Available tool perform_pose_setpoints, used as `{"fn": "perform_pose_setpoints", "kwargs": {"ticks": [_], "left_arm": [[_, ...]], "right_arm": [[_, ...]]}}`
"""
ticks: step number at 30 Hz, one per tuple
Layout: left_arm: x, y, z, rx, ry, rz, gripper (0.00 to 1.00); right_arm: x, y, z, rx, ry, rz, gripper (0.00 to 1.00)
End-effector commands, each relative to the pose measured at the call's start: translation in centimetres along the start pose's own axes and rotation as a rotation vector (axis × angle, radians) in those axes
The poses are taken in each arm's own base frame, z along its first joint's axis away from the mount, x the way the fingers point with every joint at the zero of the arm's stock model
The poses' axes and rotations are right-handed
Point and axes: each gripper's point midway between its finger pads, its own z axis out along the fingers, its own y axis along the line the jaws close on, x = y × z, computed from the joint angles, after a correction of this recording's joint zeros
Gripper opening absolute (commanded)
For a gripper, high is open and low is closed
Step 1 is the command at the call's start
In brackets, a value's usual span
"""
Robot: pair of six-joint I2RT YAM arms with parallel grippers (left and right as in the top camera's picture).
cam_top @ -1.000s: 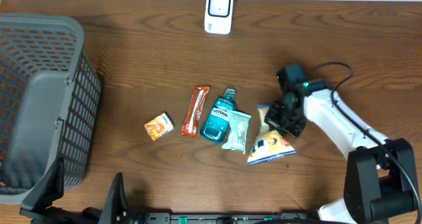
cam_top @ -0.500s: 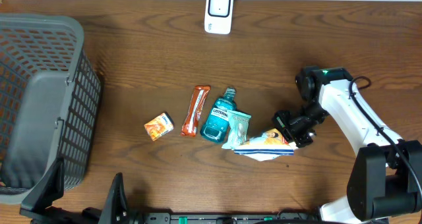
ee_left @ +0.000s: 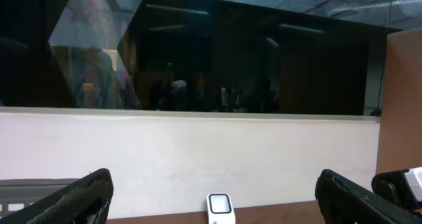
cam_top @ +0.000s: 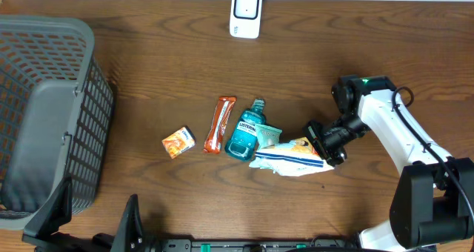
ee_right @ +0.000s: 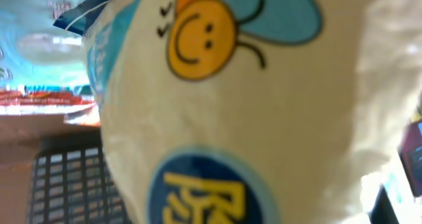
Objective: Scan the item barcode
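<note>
blue bottle (cam_top: 244, 133): LISTERINE, probably | snack bag (ee_right: 224, 112): lettering blurred

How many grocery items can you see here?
5: an orange packet leftmost, a red bar, a blue mouthwash bottle, a pale sachet partly under the snack bag that the right gripper holds. Anything beneath the bag is hidden.

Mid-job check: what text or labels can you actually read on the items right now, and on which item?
"LISTERINE": on the blue bottle.
The snack bag: smiling bee picture; yellow lettering in a blue circle, blurred and cut off, unreadable.
The orange bar and small orange box: print too small to read.
</note>
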Motion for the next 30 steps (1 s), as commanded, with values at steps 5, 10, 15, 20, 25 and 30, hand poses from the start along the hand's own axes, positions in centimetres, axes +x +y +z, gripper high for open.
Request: {"fn": "perform_pose_setpoints", "kwargs": {"ticks": [5,10,15,20,25,30], "left_arm": [[0.1,0.2,0.1,-0.014,-0.002,-0.004,0.98],[0.1,0.2,0.1,-0.014,-0.002,-0.003,0.98],[0.1,0.2,0.1,-0.014,-0.002,-0.003,0.98],[0.1,0.2,0.1,-0.014,-0.002,-0.003,0.98],[0.1,0.2,0.1,-0.014,-0.002,-0.004,0.98],[0.1,0.2,0.1,-0.014,-0.002,-0.004,0.98]], "right_arm": [[2.3,0.9,-0.4,-0.023,0.12,0.231,0.01],[2.7,1.0,-0.5,-0.018,0.148,0.368,0.02],[2.4,2.2,-0.6,-0.043,0.154,0.587,0.02],[3.0,4.6,-1.4,-0.113,0.245,0.564,0.02],[2.7,5.0,-2.9,-0.136,0.32,0.606,0.02],[0.9,3.4,-4.2,-0.057,0.381,0.872,0.02]]}}
